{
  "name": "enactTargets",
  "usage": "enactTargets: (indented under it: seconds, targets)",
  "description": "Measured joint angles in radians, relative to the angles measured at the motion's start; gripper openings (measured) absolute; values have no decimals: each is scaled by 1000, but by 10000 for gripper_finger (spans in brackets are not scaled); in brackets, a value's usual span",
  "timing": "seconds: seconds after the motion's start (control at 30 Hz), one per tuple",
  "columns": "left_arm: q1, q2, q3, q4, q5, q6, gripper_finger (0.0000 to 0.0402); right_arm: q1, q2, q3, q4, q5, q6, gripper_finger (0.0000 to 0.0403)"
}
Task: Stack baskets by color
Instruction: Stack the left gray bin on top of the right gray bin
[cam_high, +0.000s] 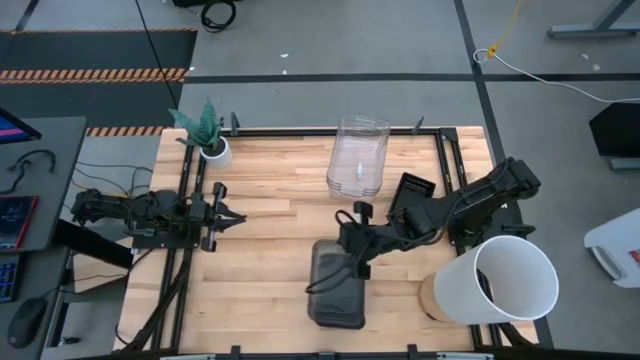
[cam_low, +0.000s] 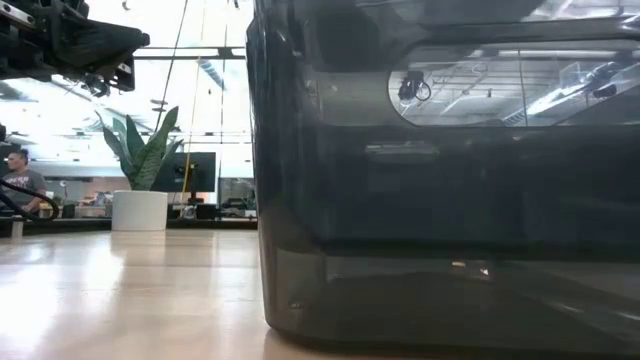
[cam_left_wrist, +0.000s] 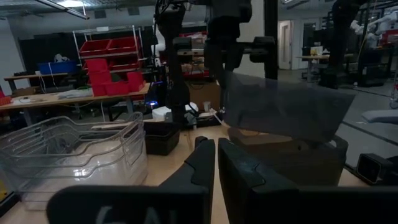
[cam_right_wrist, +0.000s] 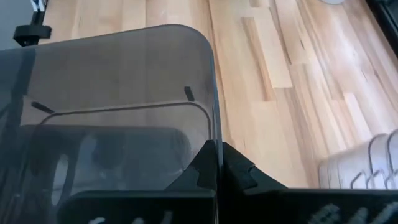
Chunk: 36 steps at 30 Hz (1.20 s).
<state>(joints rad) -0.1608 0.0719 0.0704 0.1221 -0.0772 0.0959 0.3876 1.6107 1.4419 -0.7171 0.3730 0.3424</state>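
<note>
My right gripper (cam_right_wrist: 217, 152) reaches in from the table's right and is shut on a dark grey see-through basket (cam_left_wrist: 283, 106) near the table's front middle. Under it stands another dark grey basket (cam_left_wrist: 292, 162) on the table, which fills the low view (cam_low: 450, 180). A stack of clear baskets (cam_high: 358, 155) rests at the far middle. One black slotted basket (cam_high: 412, 190) lies to the right of it. My left gripper (cam_high: 240, 215) waits shut at the table's left. My right gripper pinches the upright wall of the dark grey basket at its rim (cam_right_wrist: 214, 134), near the basket's far end, one finger inside and one outside. The fingers slant down from the far right. The basket hangs tilted, far end highest, over the other grey basket.
A big white bucket (cam_high: 505, 280) stands upright at the near right, close to my right arm. A white plant pot (cam_high: 212, 150) stands at the far left. Bare wood lies between the two arms.
</note>
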Motion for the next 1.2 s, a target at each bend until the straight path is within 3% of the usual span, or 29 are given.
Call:
enactTargets:
  seconds: [0.8, 1.2]
  targets:
    - [0, 0, 0, 0, 0, 0, 35, 57, -9, -167, 147, 28, 71, 3]
    - [0, 0, 0, 0, 0, 0, 29, 57, -8, -193, 167, -4, 71, 53]
